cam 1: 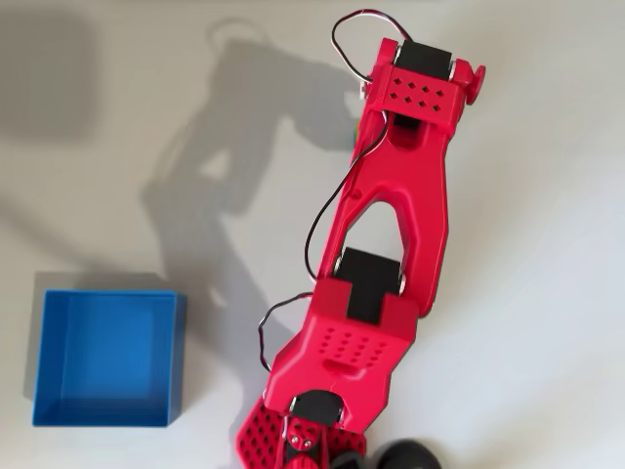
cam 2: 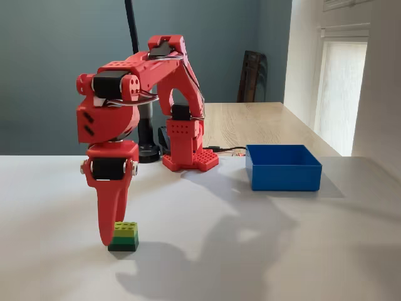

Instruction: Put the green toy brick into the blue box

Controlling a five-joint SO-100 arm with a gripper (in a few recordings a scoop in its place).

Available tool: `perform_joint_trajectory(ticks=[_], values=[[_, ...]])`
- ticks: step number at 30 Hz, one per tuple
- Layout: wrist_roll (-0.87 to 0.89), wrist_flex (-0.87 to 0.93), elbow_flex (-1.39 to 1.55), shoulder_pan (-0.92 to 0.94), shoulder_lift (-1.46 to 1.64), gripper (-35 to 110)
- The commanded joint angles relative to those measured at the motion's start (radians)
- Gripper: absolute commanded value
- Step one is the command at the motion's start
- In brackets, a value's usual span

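Observation:
The green toy brick (cam 2: 124, 236) stands on the white table, lime-green on top and darker green below. My red gripper (cam 2: 110, 241) points straight down, its tip reaching the table at the brick's left side and touching or nearly touching it. Seen from this side the fingers overlap, so I cannot tell how the jaws stand. The blue box (cam 2: 283, 177) sits apart on the right in the fixed view, and its floor is hidden there. In the overhead view the blue box (cam 1: 107, 296) lies at the lower left with nothing in it, and the arm (cam 1: 391, 215) covers the brick.
The arm's red base (cam 2: 188, 157) stands at the back of the white table, with a black post (cam 2: 145, 135) beside it. A wooden table (cam 2: 263, 122) lies behind. White table surface stretches between the brick and the box.

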Motion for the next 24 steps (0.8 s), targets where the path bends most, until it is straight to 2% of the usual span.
perform_joint_trajectory(ticks=[1, 24], values=[[-0.023, 0.015, -0.063, 0.008, 0.021, 26], [-0.005, -0.017, -0.023, -0.008, 0.018, 14]])
